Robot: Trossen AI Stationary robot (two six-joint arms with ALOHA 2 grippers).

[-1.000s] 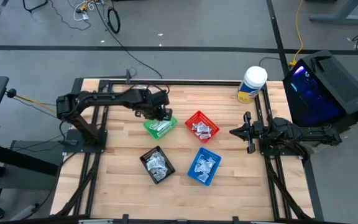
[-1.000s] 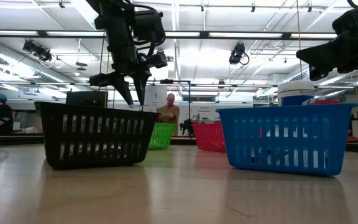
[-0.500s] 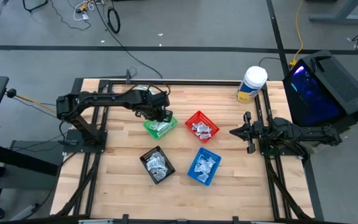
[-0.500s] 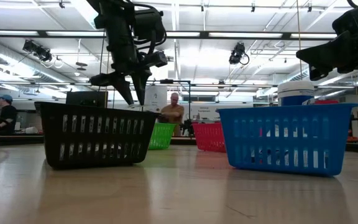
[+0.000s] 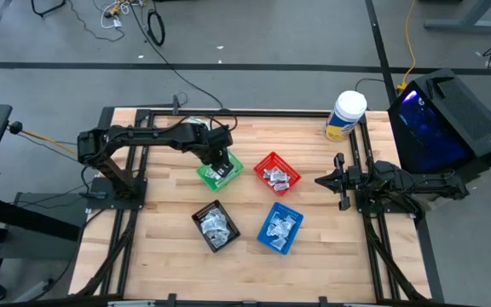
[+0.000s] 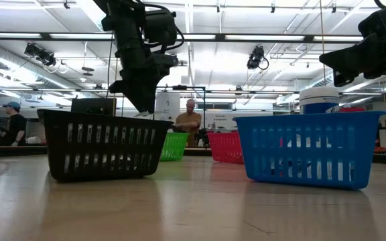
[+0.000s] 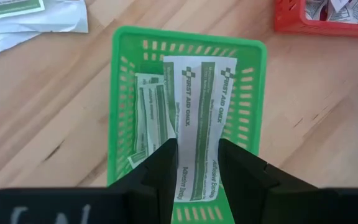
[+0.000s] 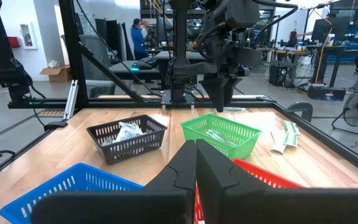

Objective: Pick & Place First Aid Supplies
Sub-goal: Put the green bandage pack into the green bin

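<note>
The left gripper [image 5: 219, 159] hung over the green basket [image 5: 205, 176], its fingers [image 7: 166, 165] narrowed onto a long white-and-green first aid strip [image 7: 198, 112] that hung down into the basket, on top of the other strips [image 7: 150, 112] already lying there. To finish this placement well, the strip's free end should probably be well inside the green walls before the fingers part, and the wrist kept centred so the strip does not drape over the rim. More loose strips [image 7: 30, 15] lay on the bare wood beyond the basket, apparently still to be fetched. Toward the right stood the red basket [image 5: 276, 173], with the black basket [image 5: 215, 226] and blue basket [image 5: 279, 228] nearer the front, each holding small packets; all sat close enough together that a swing of the arm might clip a wall. A white-lidded tub [image 5: 345, 115] stood at the far edge. The right gripper [image 5: 326, 181] waited at the table's right side, fingers closed together on nothing.
</note>
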